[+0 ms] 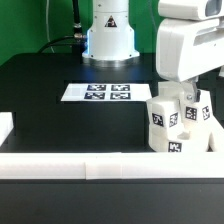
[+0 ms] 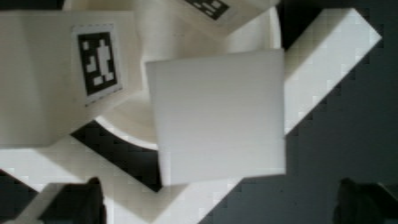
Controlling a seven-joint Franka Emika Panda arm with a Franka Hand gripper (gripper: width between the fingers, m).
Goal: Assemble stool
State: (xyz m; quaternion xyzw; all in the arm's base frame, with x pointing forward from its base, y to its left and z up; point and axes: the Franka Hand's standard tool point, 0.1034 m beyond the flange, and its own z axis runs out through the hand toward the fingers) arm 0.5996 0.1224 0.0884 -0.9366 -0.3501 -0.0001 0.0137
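The arm [image 1: 185,45] comes down from the top of the exterior view on that view's right, its bulky white wrist housing hanging over the cluster of stool parts at the near right of the black tabletop [image 1: 60,125]. The jaws [image 1: 188,92] point down just above the parts, and a dark finger [image 1: 196,97] shows between the housing and the topmost block. In the exterior view the housing covers most of the jaws, so their gap cannot be read there. In the wrist view two dark fingertips [image 2: 68,203] appear at the frame's edge, well apart, with nothing between them: the jaws stand wide and hold nothing.

The stool parts sit in the corner by the white rail [image 1: 90,165] that runs along the near edge. Two tagged legs [image 1: 165,122] stand close together there, touching or nearly so, with a third tagged face below them against the rail. The seat [image 2: 134,125] is hard to make out; in the wrist view only a curved pale rim peeks out beneath a plain white block [image 2: 217,115], beside a tagged block [image 2: 71,70]. Whether the legs stand in the seat's sockets cannot be told.

The marker board [image 1: 98,92] lies flat farther back, near the arm's base [image 1: 108,42], well apart from the parts.
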